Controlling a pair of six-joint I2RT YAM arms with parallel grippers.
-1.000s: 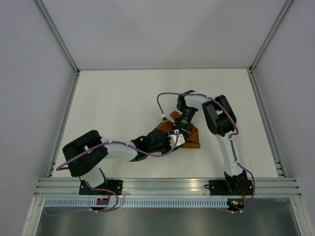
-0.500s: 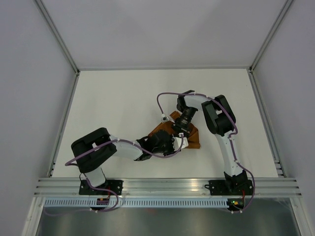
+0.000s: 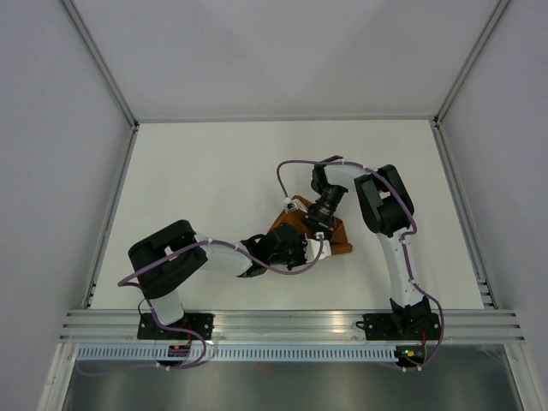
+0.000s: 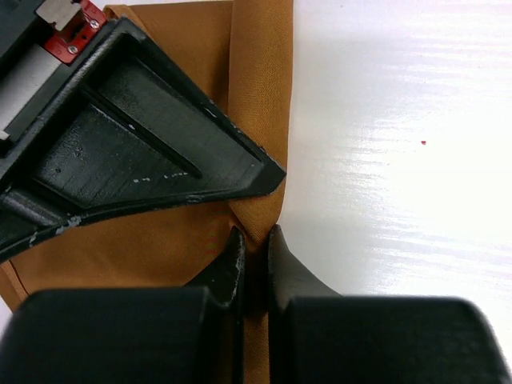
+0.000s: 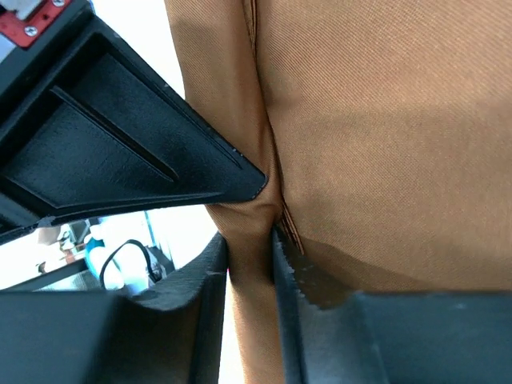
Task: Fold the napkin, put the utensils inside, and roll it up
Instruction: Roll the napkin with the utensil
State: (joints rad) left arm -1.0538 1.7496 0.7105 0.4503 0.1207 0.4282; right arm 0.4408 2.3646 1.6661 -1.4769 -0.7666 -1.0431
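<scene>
The rust-orange napkin (image 3: 339, 241) lies bunched in the middle of the white table, mostly hidden under both grippers. My left gripper (image 3: 306, 250) is shut on a raised fold of the napkin; the left wrist view shows its gripper (image 4: 255, 234) pinching the cloth (image 4: 260, 88) at its edge. My right gripper (image 3: 313, 228) is opening on the same cloth from the far side; the right wrist view shows its gripper (image 5: 250, 236) around a fold of the napkin (image 5: 384, 144). Each wrist view shows the other gripper's black finger close by. No utensils are in view.
The white table (image 3: 205, 171) is bounded by grey walls and aluminium rails at the sides and front. Purple cables loop over both arms. The two arms crowd together over the napkin.
The left arm has swung its elbow to the right. Both grippers and the napkin have barely moved.
</scene>
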